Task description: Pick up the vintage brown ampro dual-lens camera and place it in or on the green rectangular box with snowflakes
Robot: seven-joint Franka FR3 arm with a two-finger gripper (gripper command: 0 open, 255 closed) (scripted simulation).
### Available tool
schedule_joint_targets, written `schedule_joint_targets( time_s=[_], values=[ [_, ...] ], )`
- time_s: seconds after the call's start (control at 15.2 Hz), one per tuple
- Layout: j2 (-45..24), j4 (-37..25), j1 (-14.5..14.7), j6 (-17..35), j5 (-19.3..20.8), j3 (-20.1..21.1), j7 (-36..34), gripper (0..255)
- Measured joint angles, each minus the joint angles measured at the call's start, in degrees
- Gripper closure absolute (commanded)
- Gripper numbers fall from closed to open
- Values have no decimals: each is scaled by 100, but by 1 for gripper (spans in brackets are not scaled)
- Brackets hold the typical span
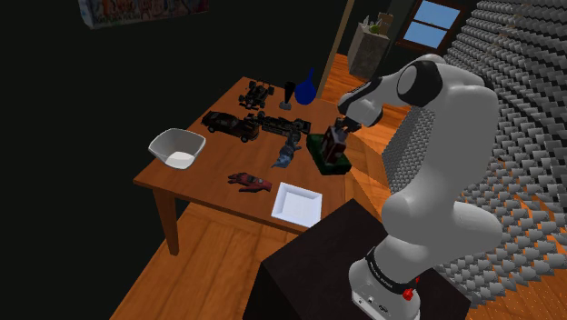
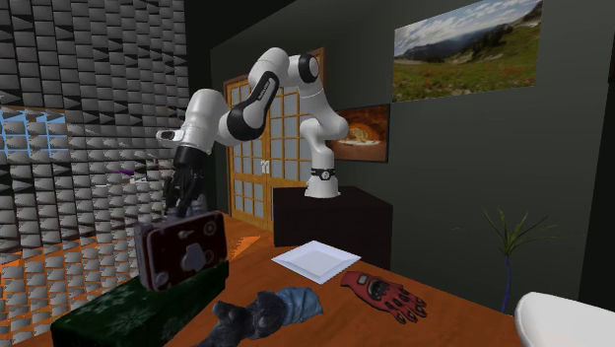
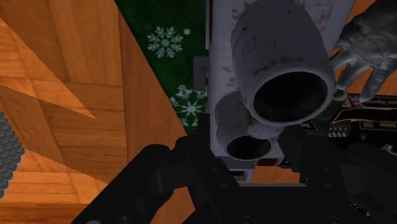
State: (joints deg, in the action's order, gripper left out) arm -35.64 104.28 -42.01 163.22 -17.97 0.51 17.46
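The brown dual-lens camera [image 2: 180, 252] stands upright on the green snowflake box [image 2: 126, 313], at the table edge nearest the arm. My black gripper [image 2: 183, 211] comes down on the camera's top and is shut on it. In the wrist view the two lens barrels of the camera [image 3: 273, 70] point toward me between the fingers [image 3: 162, 178], with the box's [image 3: 167, 44] snowflake pattern behind. The shoulder view shows the camera [image 1: 335, 145] on the box [image 1: 327, 165] under the gripper [image 1: 342, 129]. Whether the camera rests fully on the box I cannot tell.
On the wooden table [image 1: 209, 195] lie a white bowl [image 1: 177, 147], a white square plate [image 1: 298, 204], a red glove [image 1: 250, 181] and a blue-grey glove [image 1: 288, 156] beside the box. Black toy cars [image 1: 232, 125] and a blue vase [image 1: 306, 88] stand further back.
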Motion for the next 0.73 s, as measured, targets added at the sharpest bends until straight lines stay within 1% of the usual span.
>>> schedule_joint_targets(
  time_s=[0.07,0.13,0.26,0.46,0.59,0.73],
  values=[
    [41,-18,19,-32,11,-10,-23,255],
    [29,-28,17,-80,20,-19,-31,0],
    [-110,-104,28,14,28,-34,-56,0],
    [-344,-361,21,-146,51,-73,-85,0],
    [-112,-108,-25,5,32,-36,-25,0],
    [248,235,-19,-227,60,-76,-45,0]
  ],
)
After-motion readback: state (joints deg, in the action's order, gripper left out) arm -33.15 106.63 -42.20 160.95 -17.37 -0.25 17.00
